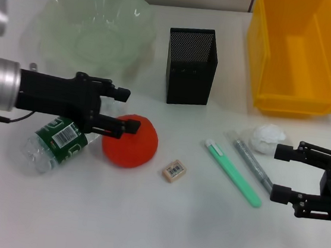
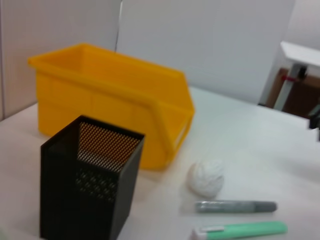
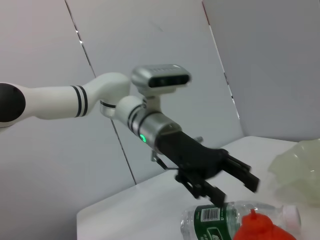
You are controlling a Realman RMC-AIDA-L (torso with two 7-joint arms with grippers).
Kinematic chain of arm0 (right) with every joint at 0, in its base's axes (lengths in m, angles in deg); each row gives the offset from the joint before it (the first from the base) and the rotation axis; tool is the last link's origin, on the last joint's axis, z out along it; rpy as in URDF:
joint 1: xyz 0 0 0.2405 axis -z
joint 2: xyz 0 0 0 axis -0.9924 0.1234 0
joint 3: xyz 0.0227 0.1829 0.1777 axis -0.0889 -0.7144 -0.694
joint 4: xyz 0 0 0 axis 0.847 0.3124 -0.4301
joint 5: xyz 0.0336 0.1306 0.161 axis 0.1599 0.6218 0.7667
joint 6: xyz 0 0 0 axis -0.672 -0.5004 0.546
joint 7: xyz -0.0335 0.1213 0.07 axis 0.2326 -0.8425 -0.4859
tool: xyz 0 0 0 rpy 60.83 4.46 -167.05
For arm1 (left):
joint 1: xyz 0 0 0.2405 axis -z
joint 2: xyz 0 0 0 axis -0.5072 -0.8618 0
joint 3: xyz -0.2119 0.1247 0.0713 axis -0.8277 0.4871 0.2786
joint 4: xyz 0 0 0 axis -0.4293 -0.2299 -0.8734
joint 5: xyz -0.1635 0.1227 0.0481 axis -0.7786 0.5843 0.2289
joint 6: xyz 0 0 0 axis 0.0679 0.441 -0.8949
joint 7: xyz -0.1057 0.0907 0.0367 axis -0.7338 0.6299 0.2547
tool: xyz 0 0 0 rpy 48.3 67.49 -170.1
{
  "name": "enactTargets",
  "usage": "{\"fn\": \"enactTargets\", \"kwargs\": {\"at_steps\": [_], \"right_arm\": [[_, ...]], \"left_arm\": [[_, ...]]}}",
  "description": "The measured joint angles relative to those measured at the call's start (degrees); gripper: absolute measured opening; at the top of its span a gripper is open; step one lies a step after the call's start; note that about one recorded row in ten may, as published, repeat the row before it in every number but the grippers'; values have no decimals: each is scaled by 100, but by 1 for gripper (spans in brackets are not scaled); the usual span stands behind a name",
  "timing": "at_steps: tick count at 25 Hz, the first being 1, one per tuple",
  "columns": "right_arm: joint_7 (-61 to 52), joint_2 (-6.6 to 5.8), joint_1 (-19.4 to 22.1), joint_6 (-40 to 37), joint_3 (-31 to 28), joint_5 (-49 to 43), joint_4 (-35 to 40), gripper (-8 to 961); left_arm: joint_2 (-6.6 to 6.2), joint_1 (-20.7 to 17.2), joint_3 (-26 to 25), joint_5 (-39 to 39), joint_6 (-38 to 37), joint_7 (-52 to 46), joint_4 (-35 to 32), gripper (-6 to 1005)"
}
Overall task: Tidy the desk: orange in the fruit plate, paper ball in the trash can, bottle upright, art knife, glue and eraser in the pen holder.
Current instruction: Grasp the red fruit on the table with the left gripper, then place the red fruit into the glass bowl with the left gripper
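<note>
Left tool [image 1: 128,111], fingers spread wide, hovers at the red-orange round orange [image 1: 131,140] on the white bench [image 1: 143,217] (clear green-labelled bottle [image 1: 55,142] lies beside it). Right tool [image 1: 278,172] gapes near the crumpled white paper ball [image 1: 266,138].

Left arm: white links with black bands ending in a silver wrist section with a green indicator light, reaching in horizontally from the robot's left side. Left pincer [image 1: 123,111]: black, fingers spread apart and pointing toward the robot's right, held low over the surface. Right pincer [image 1: 282,172]: black, at the robot's right edge, fingers spread apart and pointing toward the robot's left, held well above the surface.
</note>
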Motion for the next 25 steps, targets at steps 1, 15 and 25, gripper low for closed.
{"fn": "enactTargets", "kwargs": {"at_steps": [1,15,25], "right_arm": [[0,11,-1,2,-1,0,0,836],[6,36,-12,59,3,0,0,836],[6,40,-3,58,-2,-1,0,835]], "left_arm": [[0,28,81,-2,125,-5,55,774],[18,-3,1233,19,1163,-43,192,493],[17,-103,1321,-230,1214,21,188,248]]}}
